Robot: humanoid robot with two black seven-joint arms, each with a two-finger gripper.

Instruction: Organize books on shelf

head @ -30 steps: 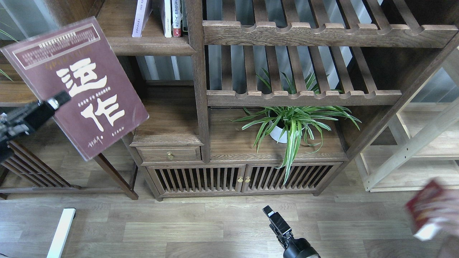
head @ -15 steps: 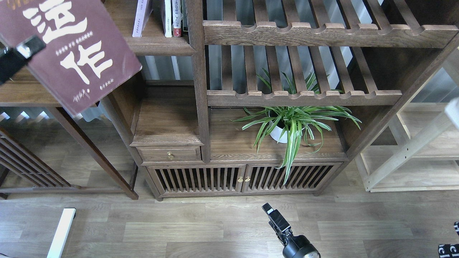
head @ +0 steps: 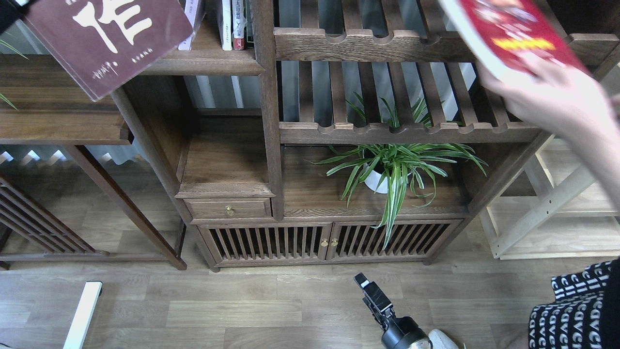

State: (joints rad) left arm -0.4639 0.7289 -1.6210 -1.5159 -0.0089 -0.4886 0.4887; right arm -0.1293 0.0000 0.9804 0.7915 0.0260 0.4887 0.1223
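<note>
- right gripper (head: 364,286) sits low over the floor, seen dark and end-on, so can't tell how its fingers are set
- spider plant (head: 395,167) is in the bookcase's low bay
- a person's hand (head: 552,99) holds the red book (head: 508,34) against the slatted rack, top right
- maroon book (head: 114,36) hangs tilted top left, overlapping the shelf (head: 203,60); left gripper (head: 8,12) barely shows at the corner, fingers hidden
- lavender book (head: 191,22) stands on that shelf

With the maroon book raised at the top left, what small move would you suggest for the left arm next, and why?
Probably tip the maroon book toward upright and ease it rightward onto the shelf. It hangs tilted, its right corner overlapping the pale lavender book standing there. The left gripper is almost out of frame, so its grip cannot be judged. A person's hand holds a red book at the right, well clear.
</note>
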